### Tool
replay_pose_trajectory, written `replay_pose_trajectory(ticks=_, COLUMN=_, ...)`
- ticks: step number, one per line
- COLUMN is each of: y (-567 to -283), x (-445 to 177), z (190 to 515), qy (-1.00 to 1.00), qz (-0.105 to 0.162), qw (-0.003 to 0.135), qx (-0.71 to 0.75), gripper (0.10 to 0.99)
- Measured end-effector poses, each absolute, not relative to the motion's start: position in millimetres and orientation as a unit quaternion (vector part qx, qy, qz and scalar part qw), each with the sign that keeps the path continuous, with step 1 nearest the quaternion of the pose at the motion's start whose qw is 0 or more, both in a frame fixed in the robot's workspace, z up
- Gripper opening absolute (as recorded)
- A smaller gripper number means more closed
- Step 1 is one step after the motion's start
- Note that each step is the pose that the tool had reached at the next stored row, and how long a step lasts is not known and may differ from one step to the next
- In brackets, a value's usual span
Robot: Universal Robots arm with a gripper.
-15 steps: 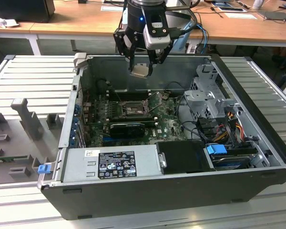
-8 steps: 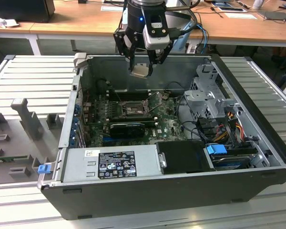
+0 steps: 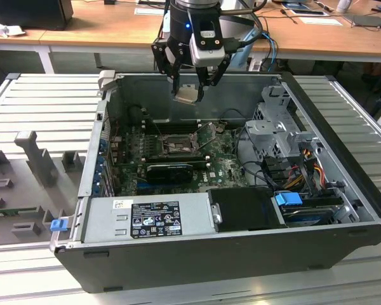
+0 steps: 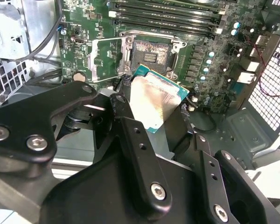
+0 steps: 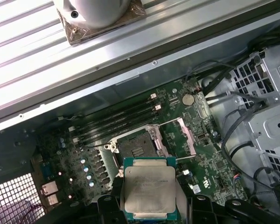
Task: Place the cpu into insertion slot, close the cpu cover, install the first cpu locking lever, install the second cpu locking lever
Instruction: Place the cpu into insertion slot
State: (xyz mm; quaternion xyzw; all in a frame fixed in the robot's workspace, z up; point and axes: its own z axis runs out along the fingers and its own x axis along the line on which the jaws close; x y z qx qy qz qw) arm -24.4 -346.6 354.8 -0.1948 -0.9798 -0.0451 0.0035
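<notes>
An open computer case [image 3: 241,254] lies on a ribbed metal table [image 3: 44,101]. The gripper [image 3: 190,89] hangs above the case, fingers clamped on the cpu [image 3: 186,96], which sits flat between them. The insertion slot [image 3: 178,145] lies below, well apart and uncovered. The cpu cover [image 4: 125,55] stands swung open beside it.
</notes>
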Motion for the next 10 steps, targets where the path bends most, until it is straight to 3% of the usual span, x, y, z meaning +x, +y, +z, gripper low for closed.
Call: replay_pose_trajectory(ticks=10, y=-346.6, x=-24.4, z=354.4, qy=-0.977, qz=-0.045, qw=0.003, qx=-0.206, gripper=0.529)
